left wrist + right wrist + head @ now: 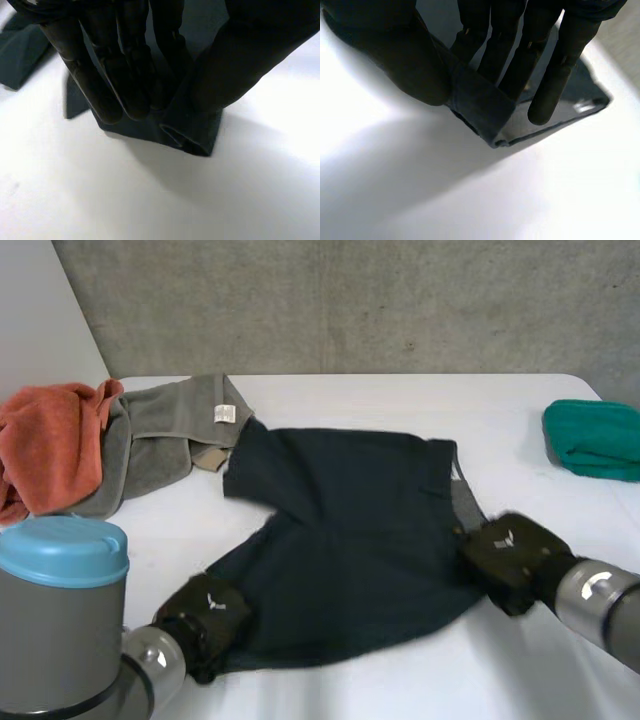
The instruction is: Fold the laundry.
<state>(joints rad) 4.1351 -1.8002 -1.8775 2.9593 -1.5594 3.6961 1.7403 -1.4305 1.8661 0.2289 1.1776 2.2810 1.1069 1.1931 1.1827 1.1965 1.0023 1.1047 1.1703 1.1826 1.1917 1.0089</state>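
Dark navy shorts (350, 540) are held up by their near edge over the white table (350, 690). My left hand (205, 615) is at the near left corner, a leg hem. In the left wrist view its fingers (115, 75) and thumb pinch a fold of the dark cloth (185, 132). My right hand (510, 555) is at the near right corner by the waistband. In the right wrist view its thumb and fingers (520, 60) clamp the folded edge of the shorts (480, 107).
An orange towel (50, 445) and a grey-olive garment (160, 435) are heaped at the far left. A folded green cloth (595, 438) sits at the far right. A grey wall rises behind the table.
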